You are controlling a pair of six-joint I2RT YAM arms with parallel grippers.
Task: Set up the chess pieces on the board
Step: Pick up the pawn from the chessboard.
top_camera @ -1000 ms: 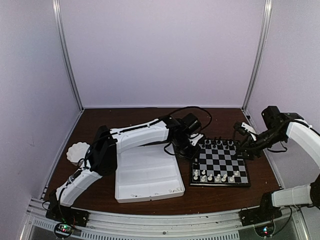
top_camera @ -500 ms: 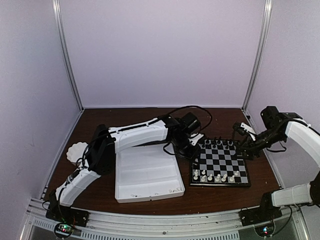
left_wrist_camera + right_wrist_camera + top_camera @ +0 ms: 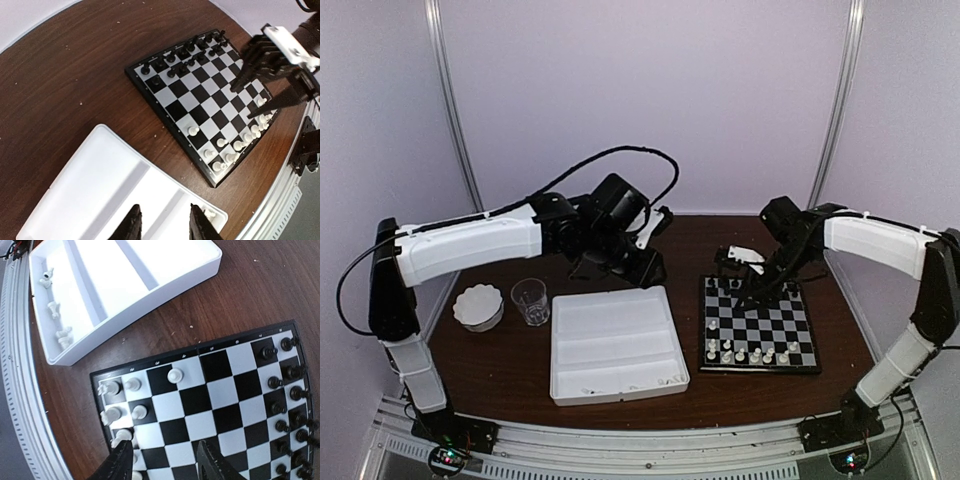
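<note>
Soft even light, weak shadows — overhead view slightly soft; wrist views sharper, white tray [image 3: 150, 300] nearly blown out.

Your board [image 3: 765, 322] flat, desk's right side; black pieces [image 3: 181, 54] upright along far edge, white pieces [image 3: 752, 352] near edge.

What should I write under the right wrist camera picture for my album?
Right gripper open above the board, white chess pieces on one side, black pieces opposite, tray nearby.

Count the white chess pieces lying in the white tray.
5, all in the tray's near-side compartment: two white pieces farthest from the board, another between, the other two nearest it. Others may hide behind the walls.
</note>
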